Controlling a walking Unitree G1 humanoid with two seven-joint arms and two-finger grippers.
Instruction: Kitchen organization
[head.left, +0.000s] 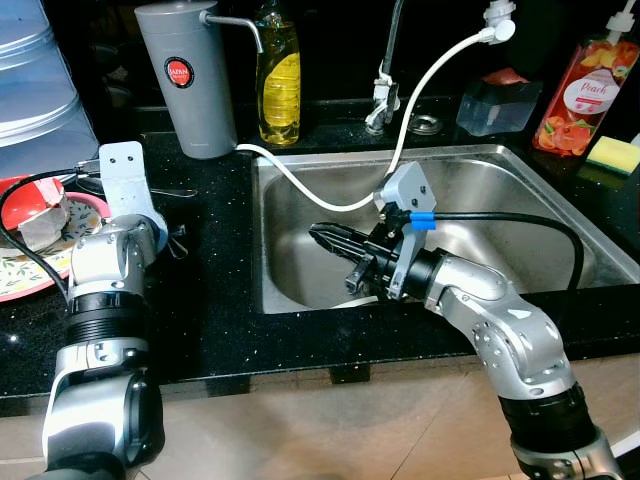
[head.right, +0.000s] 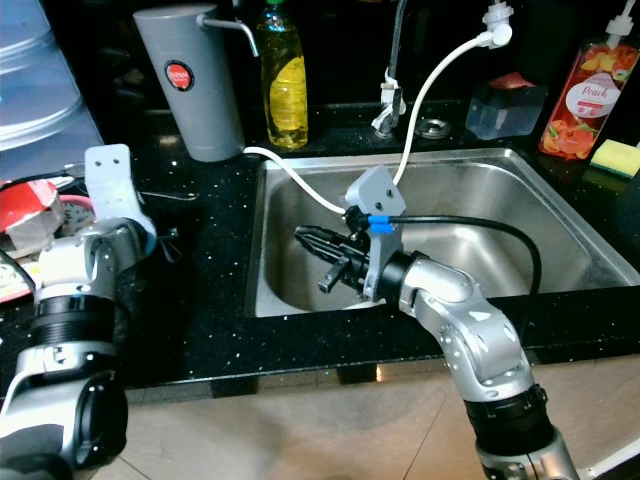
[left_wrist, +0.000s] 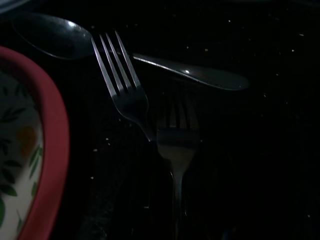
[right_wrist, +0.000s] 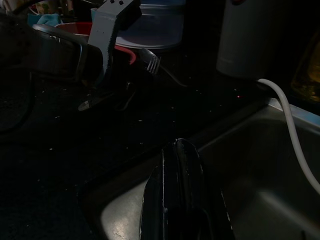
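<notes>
I'm on the cutlery step: left gripper, fingers unclear, over the fork by the plate near the counter's left edge; right gripper pressed together over the sink; next, descend and pinch the fork.

Brushed steel sink, glossy speckled black countertop

We logged a black speckled countertop around a steel sink, beige floor tiles below, dim lighting.
</notes>
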